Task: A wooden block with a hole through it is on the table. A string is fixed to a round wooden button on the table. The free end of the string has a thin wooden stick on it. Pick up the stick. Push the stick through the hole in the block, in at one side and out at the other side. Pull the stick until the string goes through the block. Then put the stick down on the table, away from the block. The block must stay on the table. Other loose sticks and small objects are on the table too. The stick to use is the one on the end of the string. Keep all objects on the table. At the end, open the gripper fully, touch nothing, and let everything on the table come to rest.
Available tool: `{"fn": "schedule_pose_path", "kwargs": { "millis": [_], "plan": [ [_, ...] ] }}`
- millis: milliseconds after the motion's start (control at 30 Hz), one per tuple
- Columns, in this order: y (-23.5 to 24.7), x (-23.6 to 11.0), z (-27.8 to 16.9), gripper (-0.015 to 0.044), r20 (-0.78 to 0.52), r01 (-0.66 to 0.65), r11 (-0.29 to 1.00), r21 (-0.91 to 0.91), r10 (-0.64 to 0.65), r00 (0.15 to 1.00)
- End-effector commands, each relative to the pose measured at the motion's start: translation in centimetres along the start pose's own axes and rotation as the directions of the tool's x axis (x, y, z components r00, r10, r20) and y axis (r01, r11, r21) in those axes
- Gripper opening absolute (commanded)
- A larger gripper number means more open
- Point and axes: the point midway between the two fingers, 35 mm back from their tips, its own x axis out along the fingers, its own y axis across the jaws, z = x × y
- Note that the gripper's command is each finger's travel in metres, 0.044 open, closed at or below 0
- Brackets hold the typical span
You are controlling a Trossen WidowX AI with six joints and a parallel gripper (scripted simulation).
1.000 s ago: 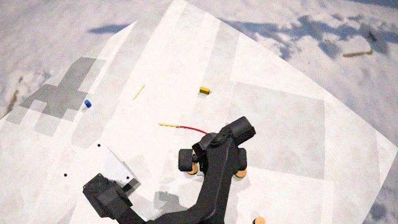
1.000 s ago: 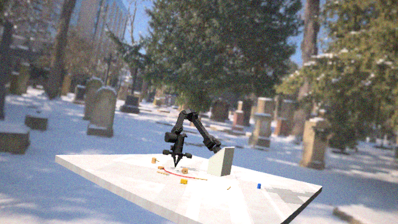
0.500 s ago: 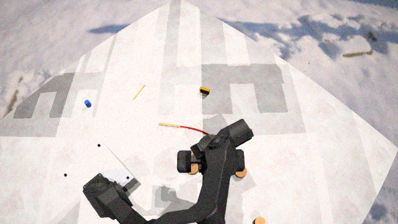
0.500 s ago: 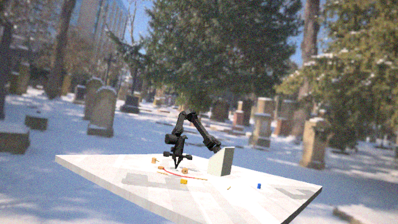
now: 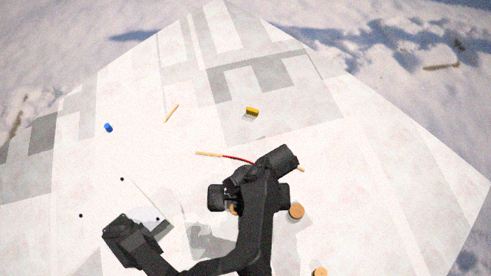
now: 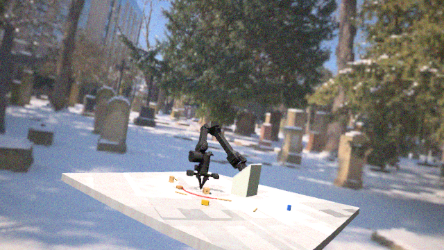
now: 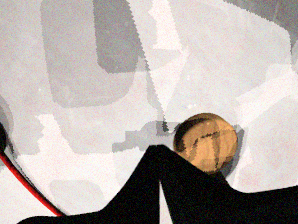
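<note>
My gripper [image 6: 201,187] [image 7: 156,151] is shut and empty, pointing down above the table; the arm hides its fingertips in the top view. A small wooden block [image 6: 206,191] with a dark hole stands close beside the fingertips; a round wooden top [image 7: 206,145] shows right of them in the wrist view. The round button [image 5: 296,211] [image 6: 179,187] lies on the table. The red string [image 5: 238,158] [image 6: 199,196] runs from it to the thin stick [image 5: 209,154] [image 6: 223,200], which lies flat. The arm hides part of the string in the top view.
A pale wedge-shaped body [image 5: 142,212] [image 6: 240,185] stands beside the arm. Loose sticks [image 5: 171,113] [image 6: 254,210] [image 6: 180,193], a yellow block [image 5: 252,112] [image 6: 205,203], a blue cylinder [image 5: 108,127] [image 6: 288,207] and another round wooden piece [image 5: 320,272] [image 6: 171,179] lie around.
</note>
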Motion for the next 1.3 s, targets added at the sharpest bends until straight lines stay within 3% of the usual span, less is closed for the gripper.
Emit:
{"fn": "schedule_pose_path", "kwargs": {
  "millis": [0,1267],
  "plan": [
    [-0.8,0.0,0.0,0.0,0.0,0.0,1.0,0.002,0.0,1.0],
    [-6.4,-0.7,0.2,0.0,0.0,0.002,1.0,0.001,-0.002,1.0]
  ]
}}
